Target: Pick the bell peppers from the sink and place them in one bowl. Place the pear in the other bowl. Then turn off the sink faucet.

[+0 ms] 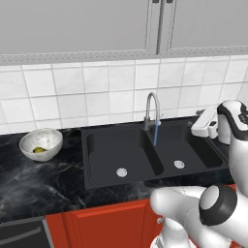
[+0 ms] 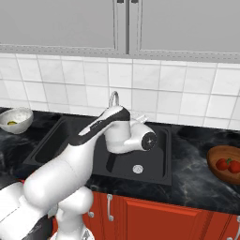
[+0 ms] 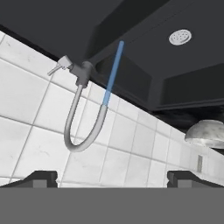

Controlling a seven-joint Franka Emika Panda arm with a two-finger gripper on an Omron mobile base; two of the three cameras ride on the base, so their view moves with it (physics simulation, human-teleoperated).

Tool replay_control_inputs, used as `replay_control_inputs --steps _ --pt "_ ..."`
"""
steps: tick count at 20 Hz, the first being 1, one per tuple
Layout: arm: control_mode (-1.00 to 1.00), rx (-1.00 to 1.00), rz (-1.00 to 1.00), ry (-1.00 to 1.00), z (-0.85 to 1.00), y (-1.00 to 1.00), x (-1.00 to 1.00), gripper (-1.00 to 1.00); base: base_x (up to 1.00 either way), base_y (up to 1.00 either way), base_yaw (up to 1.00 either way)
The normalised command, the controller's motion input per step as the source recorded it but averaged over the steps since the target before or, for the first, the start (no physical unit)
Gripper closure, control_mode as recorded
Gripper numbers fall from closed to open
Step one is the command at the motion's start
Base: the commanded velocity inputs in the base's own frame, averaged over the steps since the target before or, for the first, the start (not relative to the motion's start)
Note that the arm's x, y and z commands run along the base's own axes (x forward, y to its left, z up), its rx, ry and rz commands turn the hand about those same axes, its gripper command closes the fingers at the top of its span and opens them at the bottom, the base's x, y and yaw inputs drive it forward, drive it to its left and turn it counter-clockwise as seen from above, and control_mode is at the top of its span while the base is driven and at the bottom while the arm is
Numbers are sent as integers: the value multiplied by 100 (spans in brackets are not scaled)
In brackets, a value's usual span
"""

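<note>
Hand (image 3: pixel 112 177): I have it spread wide, empty, facing the faucet.
Sink (image 1: pixel 104 160): both basins bare.
Faucet (image 1: pixel 152 110): water running, shut-off left.
Peppers (image 2: pixel 228 165): in wooden bowl, done.
Pear (image 1: pixel 39 149): in white bowl (image 1: pixel 29 139) on counter (image 1: pixel 43 179), done.

counter (image 1: pixel 43 179) – black marble | white bowl (image 1: pixel 41 143) (left) | wooden bowl (image 2: pixel 226 161) (right)

One sink (image 1: pixel 101 160), two basins, two drain discs. One faucet (image 1: pixel 152 109). Two bowls: white (image 1: pixel 41 144), wooden (image 2: pixel 225 164). Two red peppers (image 2: pixel 227 165). One pear (image 1: pixel 38 149).
</note>
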Motion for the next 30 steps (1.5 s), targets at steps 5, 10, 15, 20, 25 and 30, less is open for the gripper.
replay_control_inputs --steps 5,10,15,20,25,30 --pt "-100 1 0 0 -15 -8 25 -100 0 0 0" --pt "-100 2 0 0 -7 -10 27 -100 0 0 0" --pt "-100 2 0 0 -11 -14 35 -100 0 0 0" --pt "-100 3 0 0 -16 -9 32 -100 0 0 0" --pt "-100 3 0 0 -22 -3 24 -100 0 0 0" --pt "-100 2 0 0 -18 -1 23 -100 0 0 0"
